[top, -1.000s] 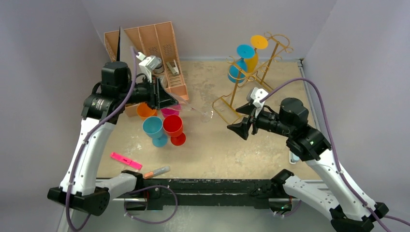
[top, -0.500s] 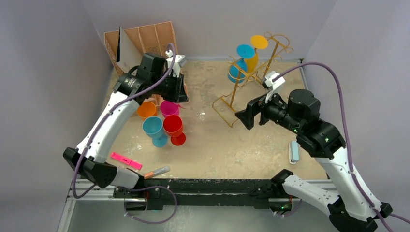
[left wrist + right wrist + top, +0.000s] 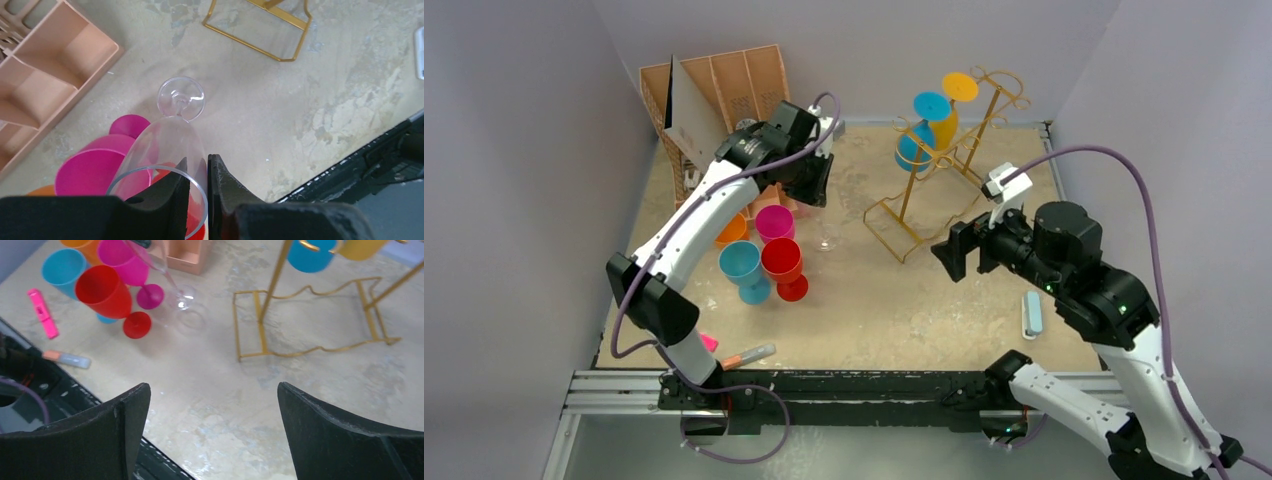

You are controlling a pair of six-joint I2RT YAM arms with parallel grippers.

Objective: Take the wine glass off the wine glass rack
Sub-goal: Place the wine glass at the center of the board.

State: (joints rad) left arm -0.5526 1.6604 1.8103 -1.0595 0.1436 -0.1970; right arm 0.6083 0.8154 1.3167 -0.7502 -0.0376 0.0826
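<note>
Got one clear wine glass (image 3: 170, 145) here, already off the wine glass rack (image 3: 911, 195) and apart from it, leaning foot-down over the table (image 3: 894, 310) just beside the coloured goblets. Can't tell whether touching the sandy, mottled surface with its round foot or not. Pinched at the rim by the left gripper (image 3: 197, 195), black fingers closed on the thin see-through wall, one inside the bowl and one outside.

Counting two more glasses on the rack itself, hanging upside down from the looped arms: one blue hanging glass (image 3: 912, 148) and one yellow hanging glass (image 3: 944, 128), both opaque, flat disc feet up top. Rack: thin gold wire, wavy-edged rectangular base.

Then four opaque goblets standing in a tight cluster at the left: orange goblet (image 3: 729, 228), magenta goblet (image 3: 774, 222), blue goblet (image 3: 742, 265), red goblet (image 3: 781, 260).

Over on the right, seeing the right gripper (image 3: 212, 395) with jaws spread wide, nothing between them, up above the table near the rack's base.

Also lying around: one tan slotted organiser (image 3: 744, 85) at the back left, one pink highlighter (image 3: 42, 312), one grey marker (image 3: 749, 355) with an orange cap, one pale blue oblong thing (image 3: 1031, 313).
</note>
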